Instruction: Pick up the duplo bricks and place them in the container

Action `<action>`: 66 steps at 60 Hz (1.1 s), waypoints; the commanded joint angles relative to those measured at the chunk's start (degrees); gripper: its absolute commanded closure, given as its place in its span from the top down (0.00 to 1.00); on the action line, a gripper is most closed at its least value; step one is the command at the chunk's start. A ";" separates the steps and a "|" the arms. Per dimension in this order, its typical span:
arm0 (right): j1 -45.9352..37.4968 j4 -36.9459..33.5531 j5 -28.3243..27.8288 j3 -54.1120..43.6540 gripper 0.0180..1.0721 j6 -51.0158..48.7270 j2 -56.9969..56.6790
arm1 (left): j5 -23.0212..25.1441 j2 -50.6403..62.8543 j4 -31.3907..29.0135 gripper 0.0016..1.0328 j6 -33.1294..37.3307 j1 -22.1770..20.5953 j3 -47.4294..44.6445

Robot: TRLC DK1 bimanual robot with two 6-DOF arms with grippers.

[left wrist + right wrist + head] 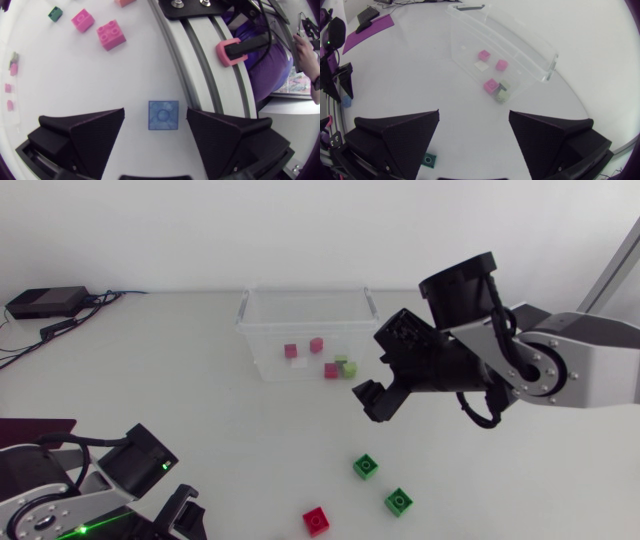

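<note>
Left gripper [155,113] wide open, empty, over blue duplo brick [163,115], well apart from container [305,291]: centre, descend, squeeze flat sides. Right gripper [474,114] agape, empty, near container.

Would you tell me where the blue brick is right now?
In the left wrist view, the blue brick lies on the table between the left gripper's open fingers, touching neither.

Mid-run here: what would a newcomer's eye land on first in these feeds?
The right gripper, open and empty, hangs over the table just short of the clear container, which already holds a few pink and green bricks. A blue brick lies between the left gripper's open fingers, untouched. A green brick, a second green brick and a red brick lie loose on the table.
</note>
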 commanded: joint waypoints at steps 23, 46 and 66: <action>6.46 0.31 2.96 -8.34 0.95 3.42 3.34 | -2.47 14.02 4.34 0.32 -1.60 1.70 1.38; 5.32 -7.51 -0.73 -7.64 0.92 5.88 5.71 | -1.77 10.24 3.63 0.31 -2.04 10.67 12.19; 3.91 -7.16 -1.17 -8.17 0.89 6.67 12.83 | 2.63 12.26 8.29 0.31 -11.79 15.32 30.56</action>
